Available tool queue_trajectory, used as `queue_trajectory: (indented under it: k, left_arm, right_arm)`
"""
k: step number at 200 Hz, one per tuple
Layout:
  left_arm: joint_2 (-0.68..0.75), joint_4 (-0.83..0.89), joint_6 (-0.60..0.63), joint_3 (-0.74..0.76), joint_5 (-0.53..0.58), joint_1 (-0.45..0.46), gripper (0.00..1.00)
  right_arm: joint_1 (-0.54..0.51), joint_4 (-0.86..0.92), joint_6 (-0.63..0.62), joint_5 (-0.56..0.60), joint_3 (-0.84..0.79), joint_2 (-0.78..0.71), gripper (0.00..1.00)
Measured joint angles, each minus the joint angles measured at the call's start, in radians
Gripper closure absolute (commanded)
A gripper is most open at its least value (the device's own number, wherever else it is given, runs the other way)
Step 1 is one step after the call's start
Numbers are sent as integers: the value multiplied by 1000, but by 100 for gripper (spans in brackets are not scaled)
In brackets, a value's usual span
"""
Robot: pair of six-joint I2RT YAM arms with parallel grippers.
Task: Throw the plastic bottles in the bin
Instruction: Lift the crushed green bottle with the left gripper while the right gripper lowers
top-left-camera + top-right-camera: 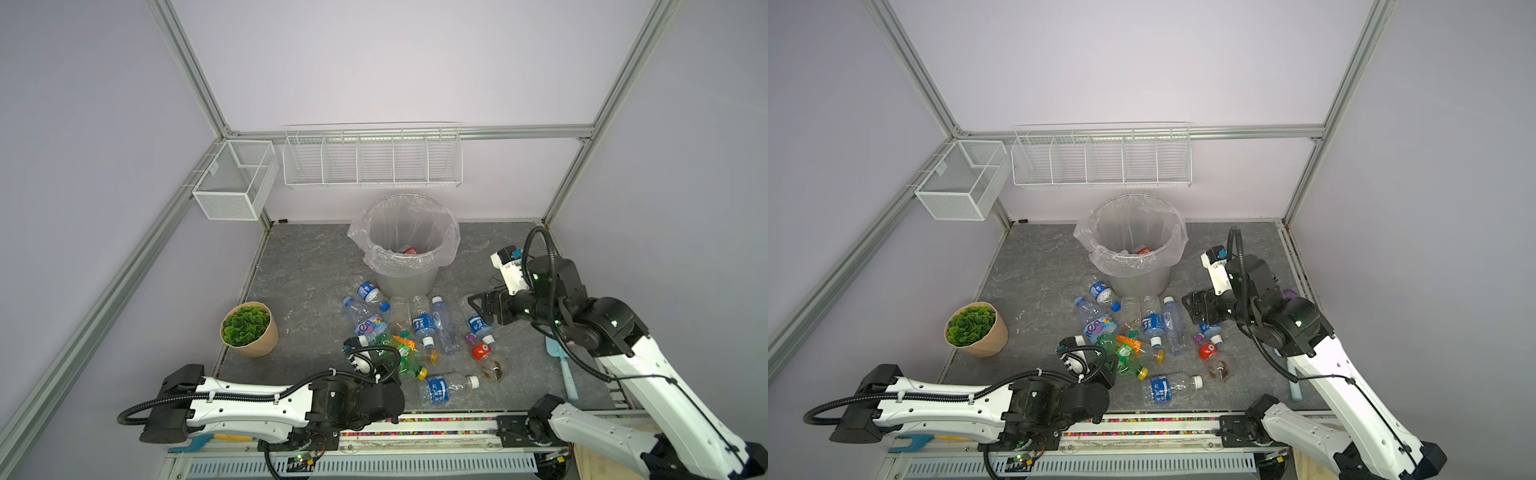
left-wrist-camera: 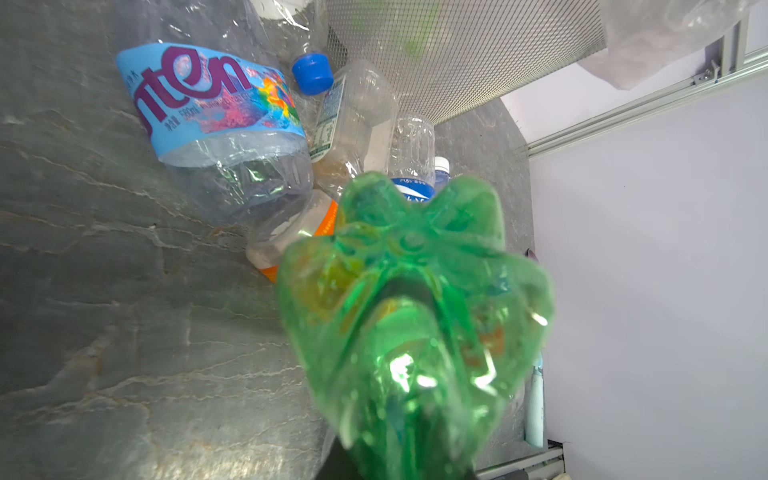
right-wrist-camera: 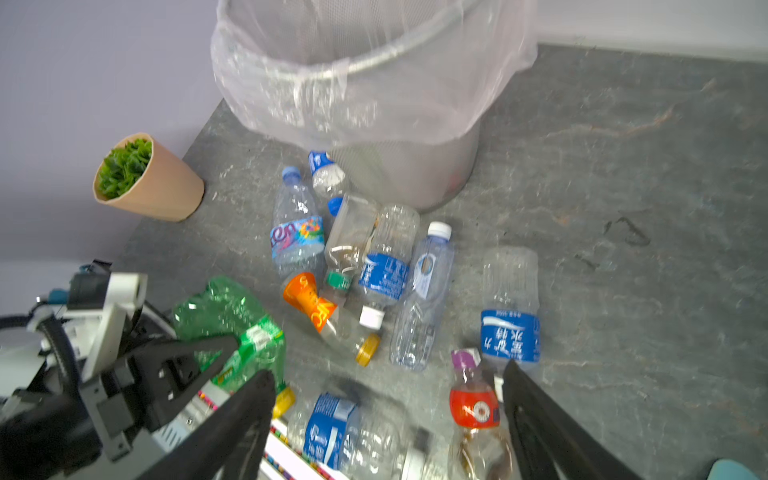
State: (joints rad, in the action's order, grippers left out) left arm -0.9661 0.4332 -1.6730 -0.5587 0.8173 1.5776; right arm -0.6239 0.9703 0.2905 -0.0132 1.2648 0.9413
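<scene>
left gripper (image 3: 220,351): clamped on the green bottle (image 2: 415,311) around its labelled middle, at the near left edge of the pile; whether the bottle is clear of the table (image 1: 311,266) cannot be told.
right gripper (image 1: 476,307): jaws spread wide, nothing between them; hovers over the right side of the pile, above a blue-label bottle (image 1: 480,326).
plastic bottles (image 1: 424,324): clear, crushed, lying on the table just in front of the bin (image 1: 409,282).
bin: bag folded over the rim; a red-label bottle (image 1: 409,250) lies inside.
surroundings: potted plant (image 1: 247,328) left of the pile; wire baskets (image 1: 372,160) on the back wall.
</scene>
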Motion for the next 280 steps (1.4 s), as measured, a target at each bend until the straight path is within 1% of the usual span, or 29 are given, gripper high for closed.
queue_trajectory:
  k: [25,51,105,138,151,187,202,243,280]
  left_arm:
    - [21,46,14,-16,27,0,84]
    - [43,101,53,-76,68,0,84]
    - [61,204,198,-254,192,0,84]
    - [45,230,357,-363,264,-21,84]
    - [35,228,448,-413,291,-33,84]
    - [22,208,663,-515,322,-74,84]
    - [23,197,743,-547,330,-90,84]
    - [23,167,892,-580,322,-135,84]
    - [0,155,1021,-643,311,-153,84]
  right_arm:
    - [-12,31,18,-31,-52,-61,12]
    - [-31,35,47,-51,-113,-96,12]
    - [-74,23,103,-56,-183,-92,11]
    - [-122,19,124,-55,-212,-91,11]
    - [-141,17,133,-55,-228,-91,11]
    - [-198,7,160,-55,-291,-86,9]
    - [-247,6,175,-45,-317,-71,9]
    - [-354,5,195,12,-336,10,9]
    - [-419,3,204,57,-336,87,9]
